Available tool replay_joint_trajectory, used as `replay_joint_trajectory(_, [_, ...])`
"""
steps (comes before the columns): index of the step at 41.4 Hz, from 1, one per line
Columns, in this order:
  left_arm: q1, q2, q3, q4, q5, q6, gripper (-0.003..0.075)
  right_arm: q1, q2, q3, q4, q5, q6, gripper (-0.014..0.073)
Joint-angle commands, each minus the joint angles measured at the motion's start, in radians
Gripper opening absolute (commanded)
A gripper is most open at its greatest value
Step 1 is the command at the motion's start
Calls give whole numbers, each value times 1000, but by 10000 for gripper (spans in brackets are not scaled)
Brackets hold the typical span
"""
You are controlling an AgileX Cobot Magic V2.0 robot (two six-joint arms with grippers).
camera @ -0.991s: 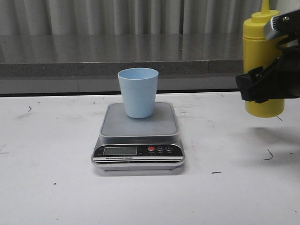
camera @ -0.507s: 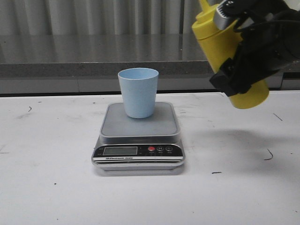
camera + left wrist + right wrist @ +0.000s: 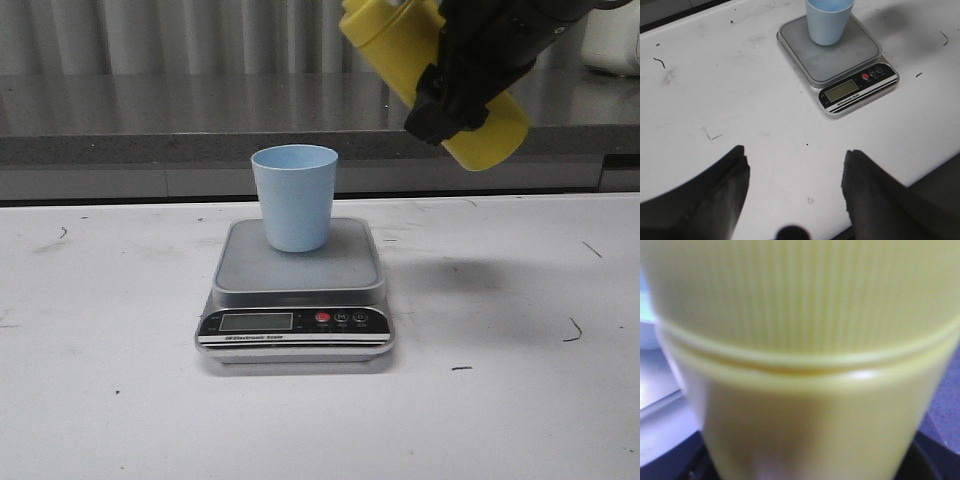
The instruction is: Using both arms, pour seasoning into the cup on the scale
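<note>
The scale [image 3: 295,290] served as the landmark; it lay flat on the white table [image 3: 100,400], with its display turned toward the robot.

To the left of the scale and nearer to the robot, the left tool [image 3: 795,175] hung high over the bare table. Its two fingers were spread wide apart and nothing was between them. It looked parked there, probably waiting for its part in the work, while the scale remained well apart from it.

On the steel platform of the scale stood the cup [image 3: 295,197], upright, a little toward the back edge and with its mouth open to the top. I judge it was put there so that whatever falls into it can be weighed.

High above the scale, to its right and behind, the right tool [image 3: 462,85] was pinching the seasoning [image 3: 400,45] around its body. The bottle was tilted strongly, its cap end leaning up and left toward the cup, its base pointing down and right. The nozzle tip was cut off by the upper edge of the front view. In the right wrist view the ribbed cap and yellow body filled almost everything, blurred. This tilt seemed to prepare the pouring, but the bottle was not yet over the cup.
</note>
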Motion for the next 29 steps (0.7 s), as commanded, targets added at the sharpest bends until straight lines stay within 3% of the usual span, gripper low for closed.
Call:
replay_joint_trajectory(1, [-4,-2,-24,-1,-69,-10,409,1,-17,-86,-100,-30,-16,393])
replay_joint_trajectory(17, [-4,-2,-24,-1,-69,-10,409,5,22,-151,-448,4,-15,393])
replay_joint_trajectory(29, [-4,-2,-24,-1,-69,-10,409,6,24,-199,-559,3,-15,393])
